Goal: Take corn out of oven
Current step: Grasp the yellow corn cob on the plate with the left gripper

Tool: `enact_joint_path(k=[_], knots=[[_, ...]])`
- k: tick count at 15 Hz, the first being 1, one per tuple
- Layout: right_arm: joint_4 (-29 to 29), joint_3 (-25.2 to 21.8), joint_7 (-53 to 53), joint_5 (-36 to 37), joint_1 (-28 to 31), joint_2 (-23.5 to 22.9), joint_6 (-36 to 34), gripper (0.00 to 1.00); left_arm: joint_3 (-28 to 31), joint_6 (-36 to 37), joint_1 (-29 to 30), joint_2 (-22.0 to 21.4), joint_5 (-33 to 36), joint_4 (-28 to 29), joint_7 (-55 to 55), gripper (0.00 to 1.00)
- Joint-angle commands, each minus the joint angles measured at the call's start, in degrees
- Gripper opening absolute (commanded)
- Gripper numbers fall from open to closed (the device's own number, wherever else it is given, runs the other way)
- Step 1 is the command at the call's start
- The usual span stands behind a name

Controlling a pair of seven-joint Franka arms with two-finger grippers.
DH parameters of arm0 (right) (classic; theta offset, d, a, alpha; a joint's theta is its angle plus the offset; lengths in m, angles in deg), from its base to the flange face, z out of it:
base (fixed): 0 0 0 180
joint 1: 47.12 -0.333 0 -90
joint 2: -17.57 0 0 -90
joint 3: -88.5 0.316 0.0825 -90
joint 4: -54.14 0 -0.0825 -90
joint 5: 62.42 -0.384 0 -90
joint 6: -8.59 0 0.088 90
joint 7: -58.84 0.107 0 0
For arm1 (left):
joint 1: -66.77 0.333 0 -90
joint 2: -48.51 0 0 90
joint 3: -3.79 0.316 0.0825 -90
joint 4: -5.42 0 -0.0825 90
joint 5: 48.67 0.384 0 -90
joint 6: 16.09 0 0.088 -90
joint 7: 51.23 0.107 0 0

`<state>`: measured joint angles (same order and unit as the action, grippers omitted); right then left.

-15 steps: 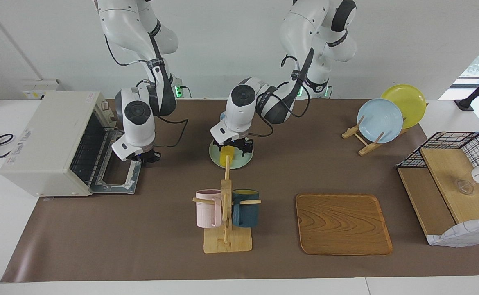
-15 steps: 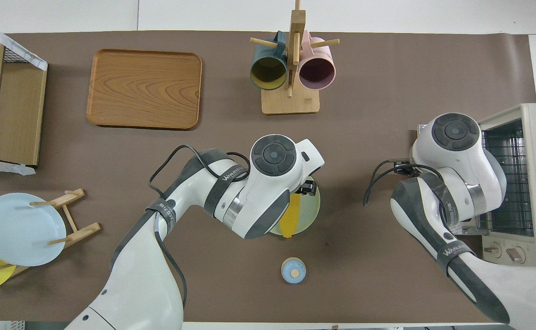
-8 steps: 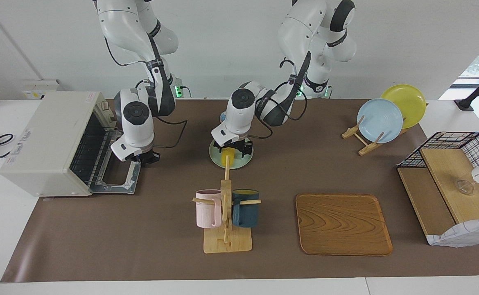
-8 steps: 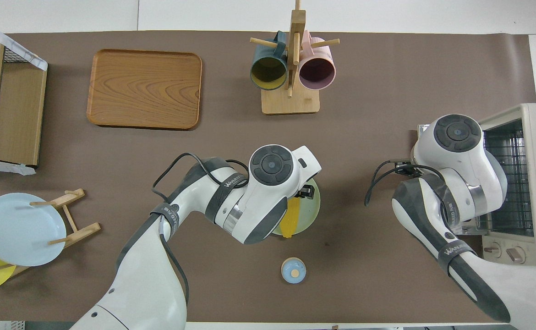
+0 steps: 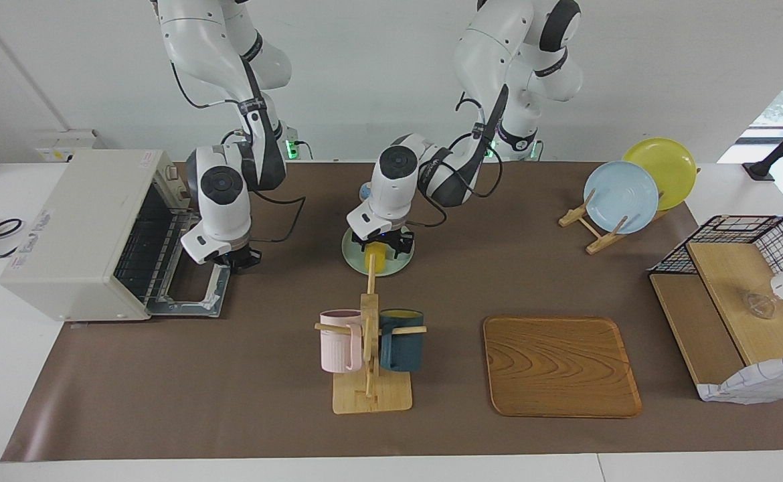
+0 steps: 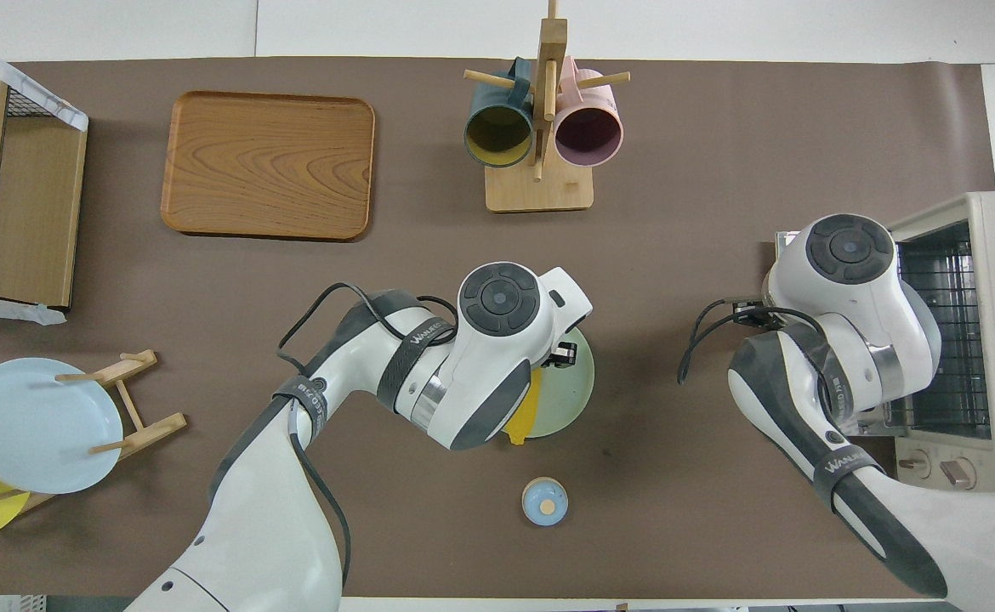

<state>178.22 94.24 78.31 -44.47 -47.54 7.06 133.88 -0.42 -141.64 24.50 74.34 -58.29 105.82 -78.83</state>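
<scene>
Two white robot arms are seen at a brown-covered tabletop. The left tool is lowered over a pale green plate near the middle of the tabletop, and its fingers are clenched on the corn. The corn is held over the plate; whether it touches the plate cannot be told. From overhead, only a yellow sliver of the corn is shown below the left wrist, at the plate's edge.

The oven is placed at the right arm's end of the tabletop, its door folded down flat and its wire rack exposed. The right tool is held clenched and empty over the open door.

A mug rack, a wooden tray, a plate stand and a wire basket are also seen on the tabletop.
</scene>
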Motion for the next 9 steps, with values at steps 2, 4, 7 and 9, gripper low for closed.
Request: enact_joint_path(k=[2,4,7,9], knots=[[-5.24,0.23,-6.62,2.79,1.82,2.25,-11.89,0.00,0.79,5.13,1.82,-2.88,-1.98,-2.48,-2.19,0.00],[-7.27,0.06,-10.75,2.70,2.52,3.91,-15.59,0.00,0.87,9.43,5.24,-4.11,-2.25,-5.20,-2.19,0.00],[-7.36,-0.03,-15.15,2.61,5.77,6.64,-18.32,0.00,1.31,15.07,12.80,-3.42,-0.94,-11.44,-1.84,0.00],[-7.45,-0.03,-18.93,2.61,8.57,7.87,-18.76,0.00,1.31,14.64,16.93,-2.55,2.21,-11.63,-0.71,0.00]])
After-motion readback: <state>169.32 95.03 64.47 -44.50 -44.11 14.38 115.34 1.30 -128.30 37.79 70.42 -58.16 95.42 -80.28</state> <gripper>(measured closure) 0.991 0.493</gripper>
